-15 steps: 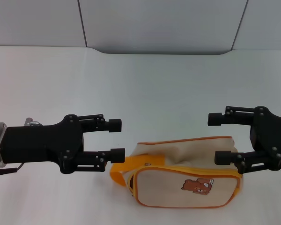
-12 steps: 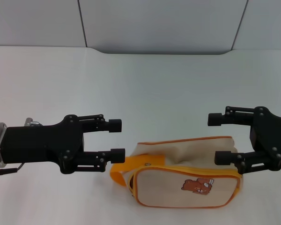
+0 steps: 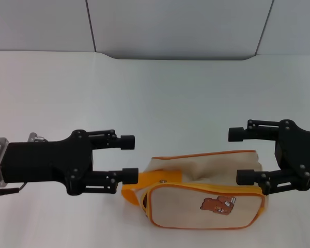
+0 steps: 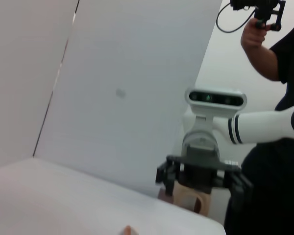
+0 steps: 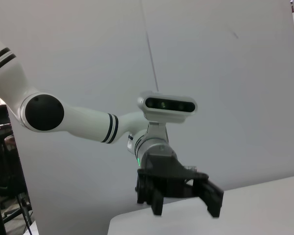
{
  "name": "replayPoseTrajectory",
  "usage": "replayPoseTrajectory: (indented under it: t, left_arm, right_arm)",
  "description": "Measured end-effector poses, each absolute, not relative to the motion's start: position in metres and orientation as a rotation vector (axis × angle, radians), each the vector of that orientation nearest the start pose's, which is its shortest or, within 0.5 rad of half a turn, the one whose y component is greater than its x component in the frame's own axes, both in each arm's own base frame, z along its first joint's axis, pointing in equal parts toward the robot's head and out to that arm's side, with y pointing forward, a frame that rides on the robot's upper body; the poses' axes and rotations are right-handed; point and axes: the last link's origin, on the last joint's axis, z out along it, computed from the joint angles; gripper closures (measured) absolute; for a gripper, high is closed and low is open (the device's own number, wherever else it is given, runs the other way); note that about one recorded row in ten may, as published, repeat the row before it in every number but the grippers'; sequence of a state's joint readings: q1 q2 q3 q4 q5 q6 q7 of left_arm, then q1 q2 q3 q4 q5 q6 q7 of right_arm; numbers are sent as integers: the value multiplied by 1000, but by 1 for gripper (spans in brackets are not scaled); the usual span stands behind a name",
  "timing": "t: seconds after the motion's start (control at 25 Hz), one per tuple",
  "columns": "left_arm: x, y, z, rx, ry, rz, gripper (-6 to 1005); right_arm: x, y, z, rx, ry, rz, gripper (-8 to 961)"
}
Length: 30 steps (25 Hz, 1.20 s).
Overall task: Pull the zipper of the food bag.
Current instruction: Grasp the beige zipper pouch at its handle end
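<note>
**Both end effectors flank the bag, zipper pull untouched**

Slightly lower than a moment ago, the left end effector [image 3: 128,158] hangs at lower left of the head view, fingers spread wide and empty, its lower fingertip just beside the orange strap handle [image 3: 130,189]. The right end effector [image 3: 238,155], also wide and empty, sits at right by the food bag [image 3: 201,199], which lies at the bottom centre of the counter [image 3: 160,98].

The likeliest slip is pinching the broad strap rather than the zipper [image 3: 196,187], whose small silver pull [image 3: 162,181] sits close by. With nothing holding it, the light bag could slide when tugged.

Upper counter is open; the near edge leaves little room.
</note>
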<state>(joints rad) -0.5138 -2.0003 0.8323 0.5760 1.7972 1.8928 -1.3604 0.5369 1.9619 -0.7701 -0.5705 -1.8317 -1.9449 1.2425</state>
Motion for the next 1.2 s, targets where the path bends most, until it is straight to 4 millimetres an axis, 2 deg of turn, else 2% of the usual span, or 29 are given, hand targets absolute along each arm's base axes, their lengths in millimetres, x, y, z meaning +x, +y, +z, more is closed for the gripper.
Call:
replayPoseTrajectory:
  t: [0.12,0.16,0.32,0.36,0.76,0.92,1.08,1.2]
  left_arm:
    - [-244,287,13,-3007,-552,-1004,246]
    - [-251,281,3,-3048,-617,-932,246]
    - [-259,276,-11,-3060,-701,-855,246]
    - [-262,276,-22,-3042,-740,-818,246]
    - [-266,285,-52,-2997,-760,-679,246]
    - [-264,294,-56,-2970,-738,-655,247]
    - [-261,311,-54,-2897,-707,-641,247]
    - [-260,313,-53,-2888,-692,-647,247]
  right_arm:
    - [240,296,40,-2948,283,1055,120]
    - [240,296,40,-2945,285,1056,120]
    - [242,295,41,-2940,291,1055,120]
    - [242,295,41,-2939,294,1054,120]
    - [243,295,42,-2940,310,1054,120]
    - [243,295,42,-2940,309,1054,119]
    - [243,295,43,-2939,309,1052,119]
    - [244,295,43,-2936,311,1052,119]
